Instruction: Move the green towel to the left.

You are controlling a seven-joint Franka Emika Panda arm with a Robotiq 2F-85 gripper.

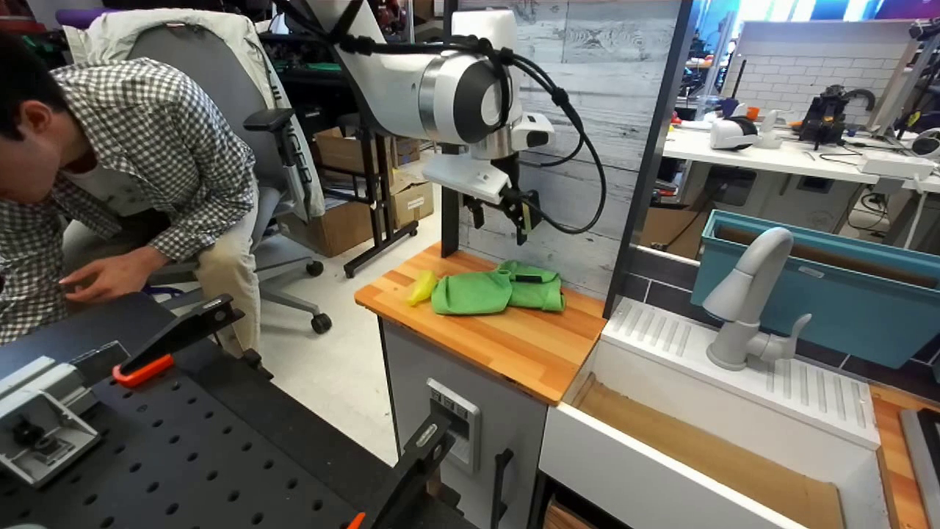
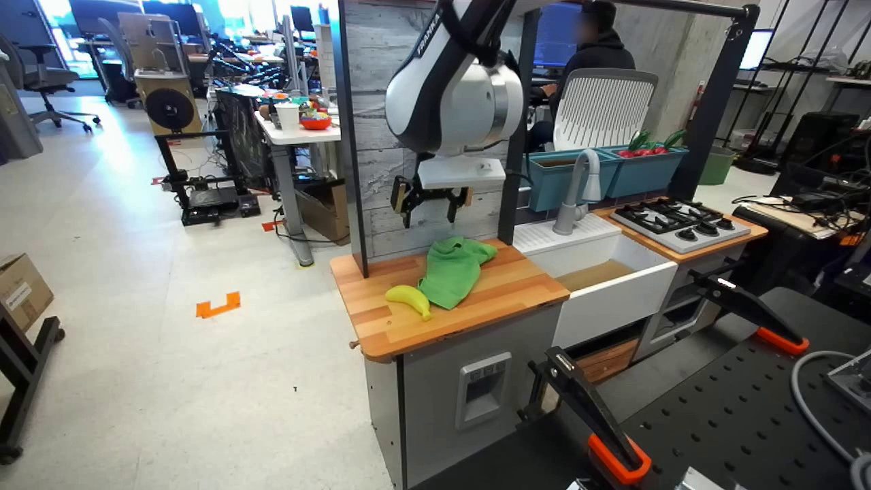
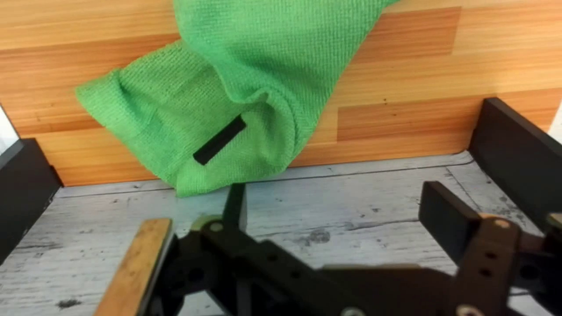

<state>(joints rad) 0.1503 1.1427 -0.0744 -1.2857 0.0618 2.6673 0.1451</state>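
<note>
The towel (image 3: 263, 57) is coloured bright green, marked toward its seven o'clock in the wrist view by a black strip (image 3: 219, 139). At eight o'clock from the towel in an exterior view, yellow is borne by the banana (image 2: 407, 295). The worktop (image 1: 499, 345) is striped in honey and orange-brown, the backboard (image 1: 631, 81) grained in grey and white. The gripper (image 2: 429, 219) is coloured mostly black. At ten o'clock in an exterior view, a shirt (image 1: 158, 125) is checked in black and white.

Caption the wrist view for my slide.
Wrist view: gripper open, not yet touching the rumpled green towel with its black strip on the wood-grain countertop.
</note>
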